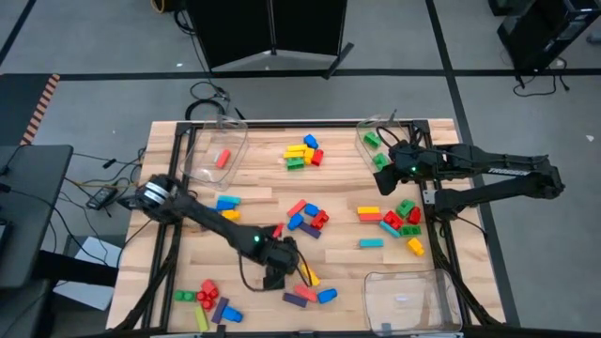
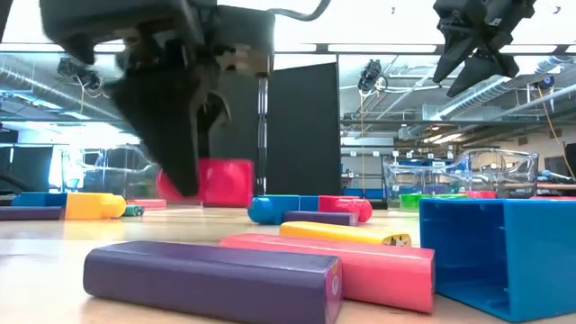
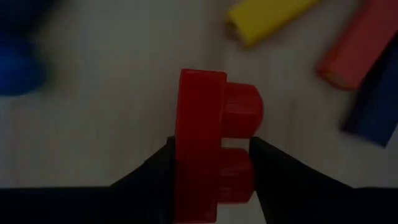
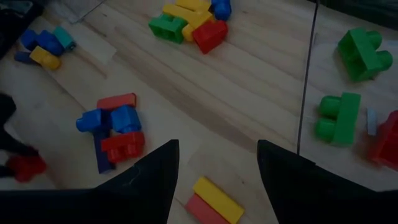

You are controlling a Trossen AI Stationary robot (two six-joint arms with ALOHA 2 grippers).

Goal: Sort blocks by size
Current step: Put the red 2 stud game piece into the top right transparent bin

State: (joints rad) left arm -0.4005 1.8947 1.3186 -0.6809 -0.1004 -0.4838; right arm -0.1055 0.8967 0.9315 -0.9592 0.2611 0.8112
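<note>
Blocks lie in loose groups on the wooden table (image 1: 254, 202): far middle (image 1: 302, 153), centre (image 1: 305, 218), right (image 1: 399, 221), near left (image 1: 208, 302). My left gripper (image 1: 275, 275) stands near the front edge, pointing steeply down, shut on a red two-stud block (image 3: 211, 118), which also shows behind the fingers in the low view (image 2: 220, 183). My right gripper (image 1: 385, 178) hangs open high over the table's far right (image 4: 217, 180), with nothing between its fingers. My left gripper pinches the red block between its two fingers, coming from above. One finger (image 3: 158, 171) lies on the block's flat underside (image 3: 185, 152), the other (image 3: 273, 168) on the tip of one stud (image 3: 239, 171). The block is turned on its side, studs pointing sideways. Whether it is clear of the table, I cannot tell.
Clear bins stand at the far left (image 1: 216, 150) with a red block, at the far right (image 1: 380, 141) with green blocks, and at the near right (image 1: 408, 296). Purple, red and yellow bars and a blue block (image 2: 490, 256) lie close beside the left gripper.
</note>
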